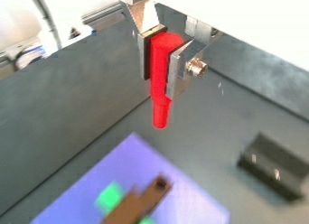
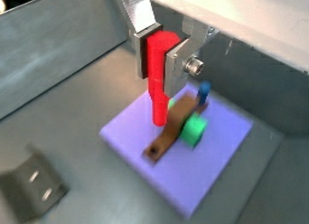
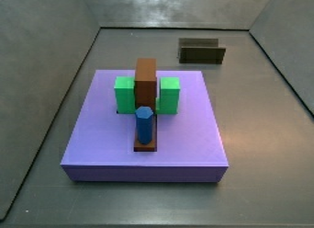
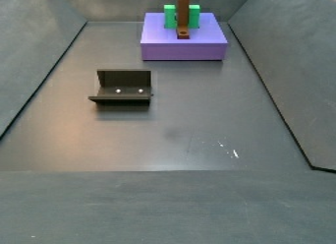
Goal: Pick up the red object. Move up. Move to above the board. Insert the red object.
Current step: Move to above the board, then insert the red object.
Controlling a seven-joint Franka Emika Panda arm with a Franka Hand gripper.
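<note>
My gripper [image 1: 163, 63] is shut on the red object [image 1: 161, 97], a slim red peg that hangs point down from between the silver fingers. Both wrist views show it [image 2: 158, 90]. The gripper is high above the floor, and the lavender board [image 2: 215, 169] lies below the peg's tip. The board carries a brown strip [image 2: 169, 135], a green block [image 2: 192, 130] and an upright blue peg [image 2: 204, 92]. In a side view the board [image 3: 110, 140] shows two green blocks [image 3: 124, 94] beside the strip [image 3: 146, 83]. Neither side view shows the gripper.
The dark fixture [image 4: 122, 88] stands on the grey floor apart from the board [image 4: 164, 43]; it also shows in a wrist view [image 1: 276, 166]. Grey walls [image 3: 55, 94] enclose the floor on all sides.
</note>
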